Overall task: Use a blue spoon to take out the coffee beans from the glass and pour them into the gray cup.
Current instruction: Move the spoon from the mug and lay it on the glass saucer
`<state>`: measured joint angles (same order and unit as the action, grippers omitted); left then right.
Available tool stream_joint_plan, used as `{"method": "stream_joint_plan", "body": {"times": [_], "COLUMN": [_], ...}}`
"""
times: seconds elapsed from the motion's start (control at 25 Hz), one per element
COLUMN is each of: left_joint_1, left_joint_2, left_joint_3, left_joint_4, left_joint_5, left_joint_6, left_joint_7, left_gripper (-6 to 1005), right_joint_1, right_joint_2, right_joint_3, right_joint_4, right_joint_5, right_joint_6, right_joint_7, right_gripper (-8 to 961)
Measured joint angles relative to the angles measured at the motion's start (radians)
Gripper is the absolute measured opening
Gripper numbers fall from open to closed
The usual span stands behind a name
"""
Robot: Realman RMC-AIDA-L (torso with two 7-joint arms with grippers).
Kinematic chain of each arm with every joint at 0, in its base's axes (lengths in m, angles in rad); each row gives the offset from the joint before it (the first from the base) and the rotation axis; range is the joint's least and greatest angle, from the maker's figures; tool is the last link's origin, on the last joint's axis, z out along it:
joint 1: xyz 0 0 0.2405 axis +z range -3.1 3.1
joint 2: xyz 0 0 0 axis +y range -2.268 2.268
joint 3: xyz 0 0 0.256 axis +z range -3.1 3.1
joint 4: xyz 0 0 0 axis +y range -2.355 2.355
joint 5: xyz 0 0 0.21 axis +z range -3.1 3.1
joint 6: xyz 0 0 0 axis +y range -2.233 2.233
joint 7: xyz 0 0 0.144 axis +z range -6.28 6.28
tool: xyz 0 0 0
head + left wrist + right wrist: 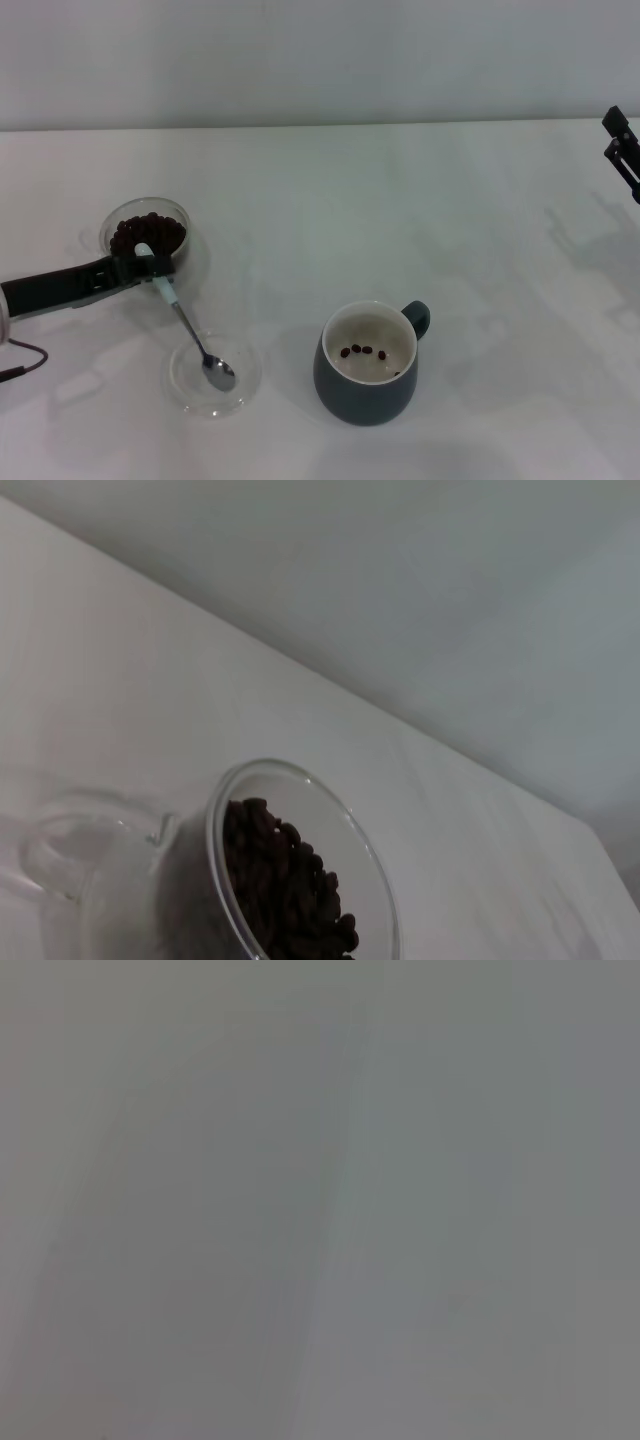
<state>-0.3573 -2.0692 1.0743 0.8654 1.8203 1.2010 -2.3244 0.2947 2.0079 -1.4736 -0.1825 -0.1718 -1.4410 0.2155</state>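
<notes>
Pale-blue-handled, the blue spoon (183,322) slants at lower left of the head view, bowl in a shallow glass dish (243,385), handle pinched by the left gripper (152,266) beside the glass (190,222) of coffee beans (148,233). The gray cup (364,397), lower centre, holds a few beans. The right gripper (622,147) waits at the right edge, open.

Glass (147,232) far left, dish (212,377) before it, gray cup (366,366) right of dish

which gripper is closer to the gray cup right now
Left. The left gripper is at the blue spoon handle beside the glass, across from the gray cup. The right gripper is parked at the table's far right edge.
</notes>
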Motion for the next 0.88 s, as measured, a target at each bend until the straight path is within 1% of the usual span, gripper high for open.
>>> {"method": "stream_joint_plan", "body": {"times": [0.12, 0.48, 0.88], "left_joint_1": [-0.011, -0.014, -0.041], "left_joint_2": [0.0, 0.0, 0.0], "left_joint_3": [0.001, 0.001, 0.007], "left_joint_4": [-0.022, -0.03, -0.089], "left_joint_5": [0.001, 0.002, 0.004], "left_joint_6": [0.0, -0.01, -0.023], "left_joint_7": [0.005, 0.014, 0.038], "left_gripper": [128, 131, 136], "right_joint_1": [-0.001, -0.006, -0.001], "right_joint_2": [0.0, 0.0, 0.0], "right_joint_3": [-0.001, -0.002, 0.001], "right_joint_4": [0.0, 0.0, 0.0], "right_joint_5": [0.0, 0.0, -0.003], "right_joint_6": [0.0, -0.002, -0.001], "right_joint_7": [0.0, 0.0, 0.0], "right_gripper": [737, 738, 736]}}
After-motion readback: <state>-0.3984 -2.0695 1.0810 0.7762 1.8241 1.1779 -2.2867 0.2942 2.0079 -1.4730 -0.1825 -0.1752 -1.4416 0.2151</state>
